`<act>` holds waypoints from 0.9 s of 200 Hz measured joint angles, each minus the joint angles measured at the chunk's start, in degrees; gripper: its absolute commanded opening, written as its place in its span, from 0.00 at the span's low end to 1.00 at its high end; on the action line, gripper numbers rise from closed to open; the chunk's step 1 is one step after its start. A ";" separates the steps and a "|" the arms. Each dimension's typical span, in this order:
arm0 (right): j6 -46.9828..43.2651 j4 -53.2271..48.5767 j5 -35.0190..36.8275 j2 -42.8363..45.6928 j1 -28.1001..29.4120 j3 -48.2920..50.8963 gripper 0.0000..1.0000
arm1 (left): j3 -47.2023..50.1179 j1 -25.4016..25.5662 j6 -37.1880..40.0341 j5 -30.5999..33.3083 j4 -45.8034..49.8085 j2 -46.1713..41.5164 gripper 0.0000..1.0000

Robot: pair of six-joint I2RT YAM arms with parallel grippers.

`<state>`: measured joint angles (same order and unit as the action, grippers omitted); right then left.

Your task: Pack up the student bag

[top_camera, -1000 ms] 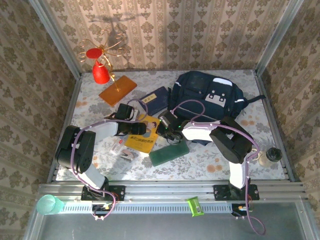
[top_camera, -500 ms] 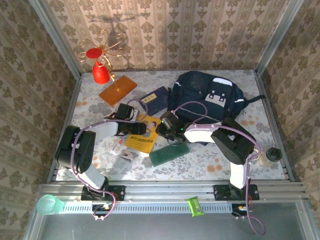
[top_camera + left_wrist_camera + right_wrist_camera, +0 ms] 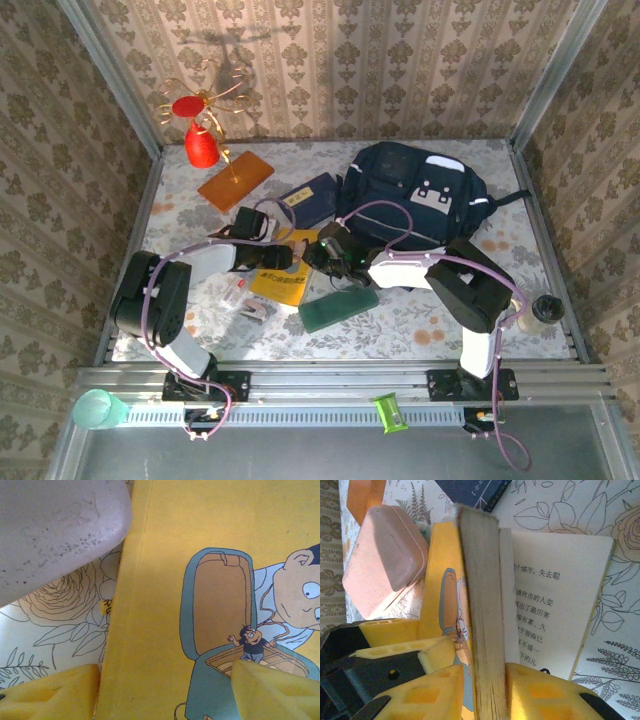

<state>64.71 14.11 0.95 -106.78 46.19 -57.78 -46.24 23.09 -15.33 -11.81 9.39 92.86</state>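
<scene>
The bag [image 3: 410, 190] lies far right on the desk [image 3: 420, 315]. Just left of it, the right wrist view shows the right gripper [image 3: 487, 690] open around the book's [image 3: 480, 605] page block. The left wrist view shows the left gripper [image 3: 165, 690] spread, empty, over its cover. The right gripper has edged away from the bag.

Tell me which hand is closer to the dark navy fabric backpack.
Right. The right hand straddles the edge of the yellow paperback book beside the dark navy fabric backpack; the left hand hovers farther left over its cover.
</scene>
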 measured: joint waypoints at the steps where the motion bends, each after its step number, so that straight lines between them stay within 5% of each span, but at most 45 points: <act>1: -0.07 -0.11 0.07 0.00 0.02 -0.04 0.26 | 0.00 0.00 0.00 0.00 -0.02 0.00 0.69; 69: -3.58 -4.07 2.67 -0.17 0.35 -1.49 0.00 | -0.02 0.00 0.00 0.02 0.00 0.00 0.70; 130: -5.81 -2.93 1.97 2.03 -0.70 -1.25 0.00 | -0.20 0.02 -0.02 -1.01 0.42 -1.60 0.71; 180: -9.75 1.20 -2.19 7.15 -4.96 -0.46 0.00 | -0.17 -0.50 -0.70 -2.80 0.24 -12.26 0.73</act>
<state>54.96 15.31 -1.23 -99.63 41.23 -58.24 -46.41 22.59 -16.03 -14.61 9.63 80.60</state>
